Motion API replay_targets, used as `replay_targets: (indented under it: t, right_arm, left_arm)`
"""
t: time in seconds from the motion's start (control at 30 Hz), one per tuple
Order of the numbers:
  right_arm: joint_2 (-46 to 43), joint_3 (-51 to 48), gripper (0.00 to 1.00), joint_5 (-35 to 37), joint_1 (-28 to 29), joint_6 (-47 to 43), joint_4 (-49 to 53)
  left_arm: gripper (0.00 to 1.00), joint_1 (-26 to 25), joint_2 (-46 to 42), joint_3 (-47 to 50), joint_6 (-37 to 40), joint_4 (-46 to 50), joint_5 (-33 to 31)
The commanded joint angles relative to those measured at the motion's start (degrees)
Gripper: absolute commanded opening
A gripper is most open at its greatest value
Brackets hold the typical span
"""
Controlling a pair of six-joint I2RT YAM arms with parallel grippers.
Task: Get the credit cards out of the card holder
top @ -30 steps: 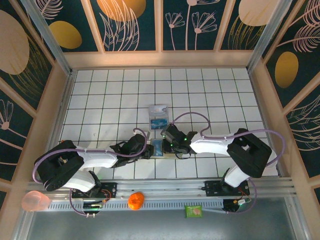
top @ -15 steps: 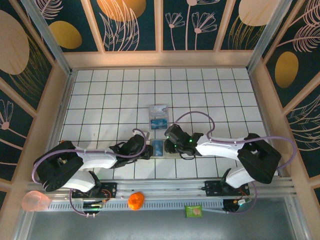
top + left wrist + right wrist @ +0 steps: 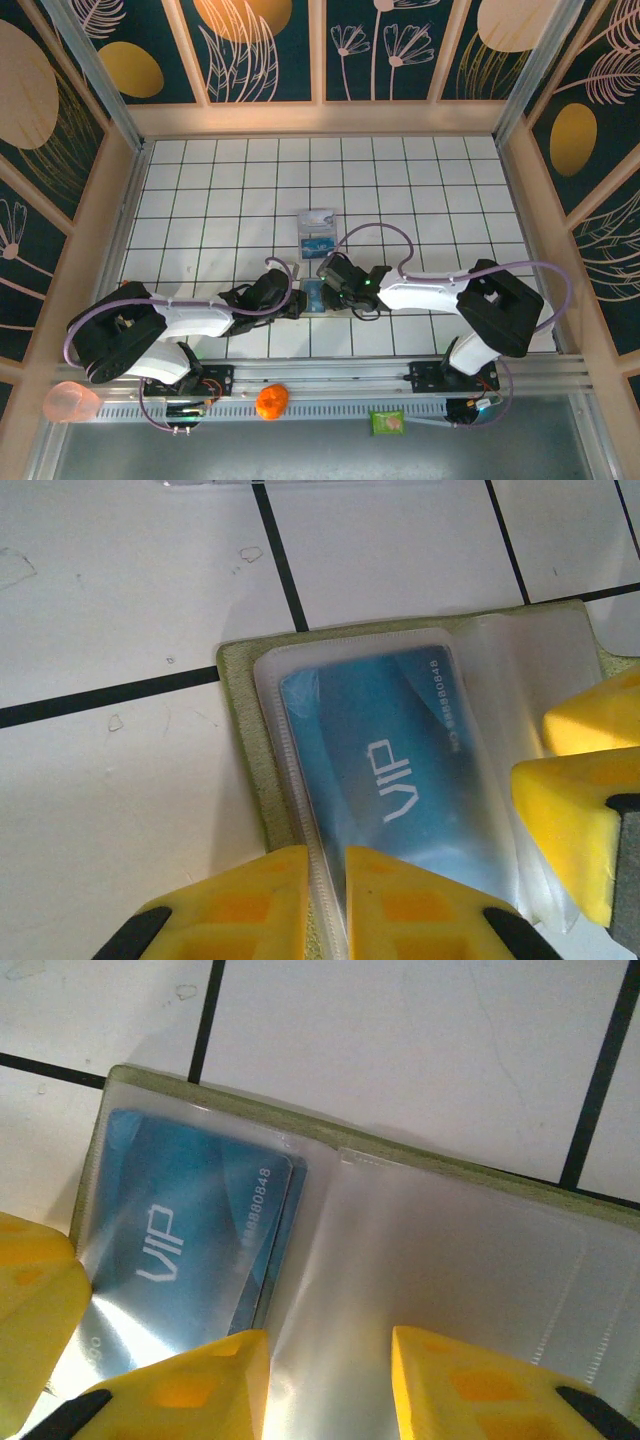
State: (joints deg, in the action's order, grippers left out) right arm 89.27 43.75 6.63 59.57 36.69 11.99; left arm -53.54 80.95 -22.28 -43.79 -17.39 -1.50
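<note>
Left wall (image 3: 40, 120): dark blue-green, with big gold circles and pale plant drawings, in a light wood frame.
Pink thing (image 3: 70, 403): round and see-through, at the left end of the metal rail (image 3: 330, 385) by the near edge.
Table (image 3: 200, 200): flat white squares with thin black lines between them. There are small marks on the white close up.
Left gripper (image 3: 327, 865): its yellow fingers are slightly apart at the clear plastic edge of the card holder.
Orange thing (image 3: 271, 401): small and round, on the rail.
Card holder (image 3: 240, 740): lies open and flat on the table between the two grippers. It has a yellow-green rim and clear pockets.
VIP card (image 3: 390, 770): blue with white letters, inside the left clear pocket of the holder.
Clear plastic box: with a blue card in it, on the table just behind the holder.
Right gripper (image 3: 330, 1360): its yellow fingers stand apart, low over the clear pocket beside the VIP card.
Green packet (image 3: 387, 422): small, in front of the rail.
Right wall (image 3: 600, 150): the same dark blue-green with gold shapes and pale leaves.
</note>
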Motion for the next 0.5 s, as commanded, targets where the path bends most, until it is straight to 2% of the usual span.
replay_targets:
  t: [0.0, 0.47]
  right_arm:
    - [1.33, 1.51, 0.38, 0.84, 0.69, -0.94, 0.32]
    - [1.88, 2.57, 0.41, 1.71, 1.62, -1.09, 1.21]
  left_arm:
    - [0.16, -0.03, 0.93, 1.45, -0.21, 4.65, 0.18]
    - [0.16, 0.01, 1.06, 1.45, -0.15, 4.47, 0.28]
